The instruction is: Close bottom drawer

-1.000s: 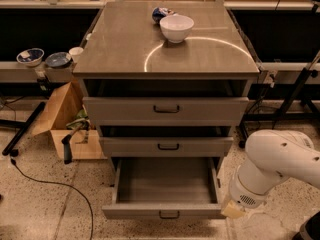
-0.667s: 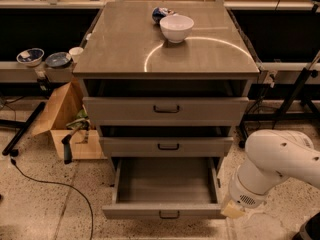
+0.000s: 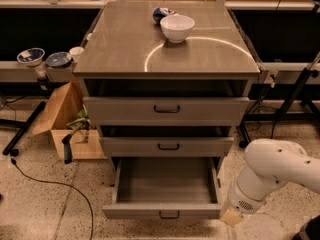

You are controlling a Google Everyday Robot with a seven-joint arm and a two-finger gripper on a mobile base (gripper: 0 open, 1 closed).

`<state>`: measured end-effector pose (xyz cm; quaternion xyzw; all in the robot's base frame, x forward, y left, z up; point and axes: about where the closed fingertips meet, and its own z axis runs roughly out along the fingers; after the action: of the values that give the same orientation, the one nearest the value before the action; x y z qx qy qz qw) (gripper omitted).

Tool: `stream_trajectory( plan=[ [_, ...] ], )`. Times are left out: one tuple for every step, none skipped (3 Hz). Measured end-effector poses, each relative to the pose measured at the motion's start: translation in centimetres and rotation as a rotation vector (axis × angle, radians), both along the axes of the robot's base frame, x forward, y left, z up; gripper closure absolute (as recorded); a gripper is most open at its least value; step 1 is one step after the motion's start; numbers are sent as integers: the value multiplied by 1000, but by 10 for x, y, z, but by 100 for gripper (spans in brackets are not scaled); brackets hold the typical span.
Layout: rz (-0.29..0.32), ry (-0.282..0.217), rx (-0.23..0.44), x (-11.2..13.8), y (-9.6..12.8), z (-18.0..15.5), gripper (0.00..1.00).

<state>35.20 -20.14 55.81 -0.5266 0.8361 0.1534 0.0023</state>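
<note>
- The bottom drawer (image 3: 167,184) stands pulled far out of the cabinet (image 3: 165,49) with its grey inside showing, so nothing of the closing is done yet
- The gripper (image 3: 232,217) sits low at the right end of the drawer's front, beside or touching it; which one cannot be told, but it is closed
- What is left, by judgement, is the whole push inward until the front lies flush under the middle drawer (image 3: 167,146)
</note>
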Motion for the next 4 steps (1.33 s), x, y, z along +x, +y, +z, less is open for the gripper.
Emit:
stream_trajectory(
  plan=[
    [0,36,21,-5,-1,-26,100],
    [-18,19,12,-12,-1,-56,100],
    [-39,-13,2,-13,3,-75,100],
    [-43,-17,-6,-3,11,-99,100]
  ],
)
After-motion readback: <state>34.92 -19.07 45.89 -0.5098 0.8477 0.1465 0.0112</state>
